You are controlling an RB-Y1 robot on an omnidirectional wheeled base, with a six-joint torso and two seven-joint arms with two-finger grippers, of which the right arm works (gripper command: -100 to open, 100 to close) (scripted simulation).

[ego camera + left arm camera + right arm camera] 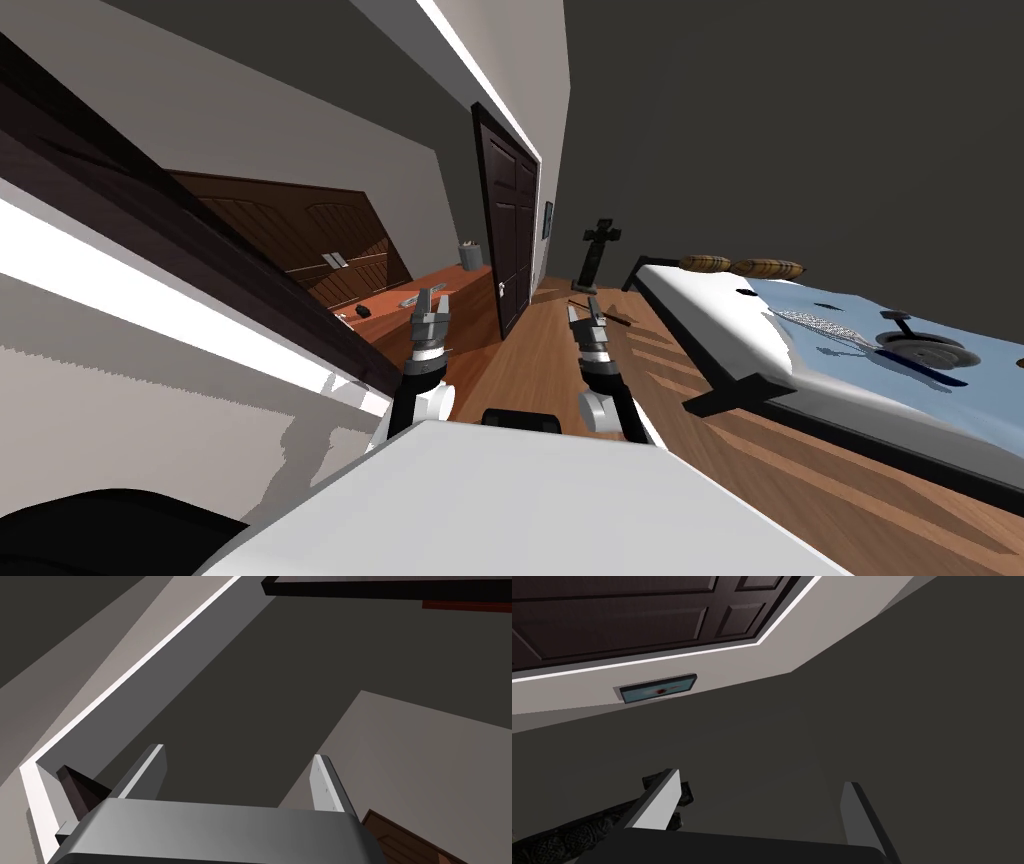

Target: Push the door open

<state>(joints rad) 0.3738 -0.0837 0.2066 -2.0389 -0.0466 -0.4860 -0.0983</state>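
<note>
The dark panelled door (510, 235) stands at centre frame, well ahead of the arms and partly open, as far as this slanted view lets me judge. Left gripper (434, 300) and right gripper (585, 312) hover low centre, fingers spread wide, holding nothing — brown desk (385, 298) to their left, bed (700, 310) right.

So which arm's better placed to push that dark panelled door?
Left, marginally: left gripper sits toward the dark panelled door, right gripper farther off. Both open, both well short of it.
</note>
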